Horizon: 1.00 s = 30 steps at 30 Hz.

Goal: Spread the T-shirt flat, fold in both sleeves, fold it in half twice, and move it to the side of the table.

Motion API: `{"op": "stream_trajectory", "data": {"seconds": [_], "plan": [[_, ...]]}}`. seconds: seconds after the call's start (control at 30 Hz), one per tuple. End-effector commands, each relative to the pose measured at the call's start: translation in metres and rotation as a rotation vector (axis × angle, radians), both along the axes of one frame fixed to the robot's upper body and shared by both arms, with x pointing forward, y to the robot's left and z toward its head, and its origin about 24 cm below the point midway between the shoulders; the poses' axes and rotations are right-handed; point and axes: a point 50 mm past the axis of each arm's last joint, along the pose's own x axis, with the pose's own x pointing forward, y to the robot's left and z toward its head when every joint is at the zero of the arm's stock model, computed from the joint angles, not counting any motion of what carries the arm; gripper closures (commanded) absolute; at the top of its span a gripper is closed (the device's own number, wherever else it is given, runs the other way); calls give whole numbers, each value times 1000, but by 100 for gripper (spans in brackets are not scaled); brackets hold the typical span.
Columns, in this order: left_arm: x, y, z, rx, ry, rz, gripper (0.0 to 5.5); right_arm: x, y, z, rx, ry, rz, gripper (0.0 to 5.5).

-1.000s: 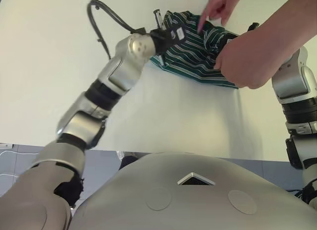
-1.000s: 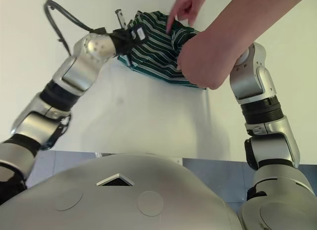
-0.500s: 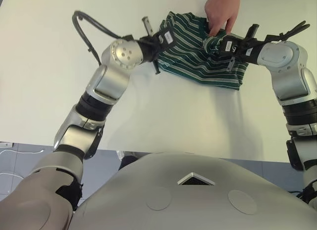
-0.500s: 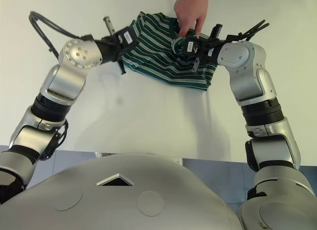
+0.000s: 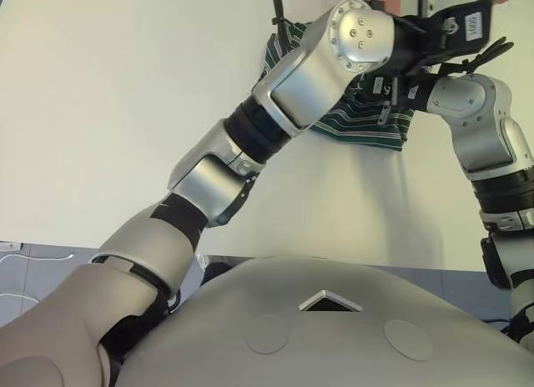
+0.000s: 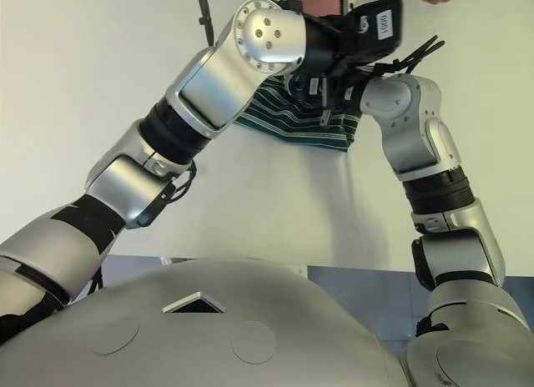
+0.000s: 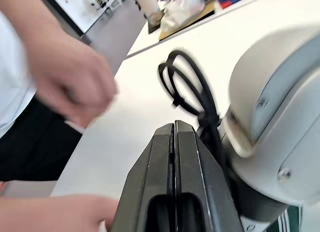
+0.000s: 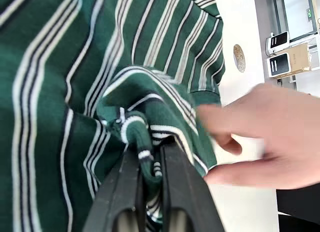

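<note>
Right wrist view has the green striped T-shirt (image 8: 75, 67) bunched and creased on the white table (image 8: 232, 27). The right gripper (image 8: 149, 154) is clenched on a raised fold of it, with striped cloth pinched between the two black fingers. A person's hand (image 8: 260, 137) sits just beside that fold, fingertips at the shirt's edge; whether they touch the cloth I cannot tell. Past the shirt, a small round disc (image 8: 239, 58) lies on the tabletop.

From the head camera, the shirt lies on the far part of the table, toward the robot's right, not spread flat. The left arm (image 5: 317, 70) is raised and crosses in front of it. It hides the shirt's middle, so only the left edge and the lower right part show.

The left gripper (image 7: 175, 126) hangs above the table with its fingers pressed together and nothing between them. Around it are a second, blurred hand (image 7: 75, 82), a looped black cable (image 7: 176, 103) and a pale rounded arm joint (image 7: 280, 117) close by.
</note>
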Motion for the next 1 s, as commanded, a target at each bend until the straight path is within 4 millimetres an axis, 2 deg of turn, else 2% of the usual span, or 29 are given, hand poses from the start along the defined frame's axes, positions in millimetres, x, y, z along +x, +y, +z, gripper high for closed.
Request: {"op": "stream_trajectory", "data": {"seconds": [0.03,0.1,0.2,0.27,0.33,0.37,0.47,0.53,0.57,0.77,0.87,0.93,1.0], "plan": [[-7,-4,6,29,-34,-62,550,3,2,1,-9,-10,10,515],[-3,3,3,62,-50,-42,550,3,1,1,-9,-8,6,515],[-8,8,0,96,-62,-62,550,2,2,5,-7,-8,7,515],[2,23,30,-48,-87,29,550,3,2,7,-6,-11,7,515],[10,62,55,-198,-69,142,550,3,2,7,-4,-12,1,515],[11,84,57,-230,-56,200,550,2,2,6,-3,-11,-1,515],[9,151,33,-232,46,419,550,1,1,5,0,-8,-7,515],[1,175,14,-211,114,507,550,1,1,4,0,-8,-10,515],[-3,180,7,-197,134,529,550,1,0,4,0,-8,-10,515],[-5,184,-31,-84,174,597,550,6,-3,3,-10,-11,-7,515],[-4,179,-35,-88,171,592,550,7,-4,2,-13,-13,-4,515],[-3,168,-27,-113,158,542,550,7,-4,2,-14,-16,-5,515],[-7,126,-13,-62,92,327,550,5,-6,0,-19,-15,-8,515]]}}
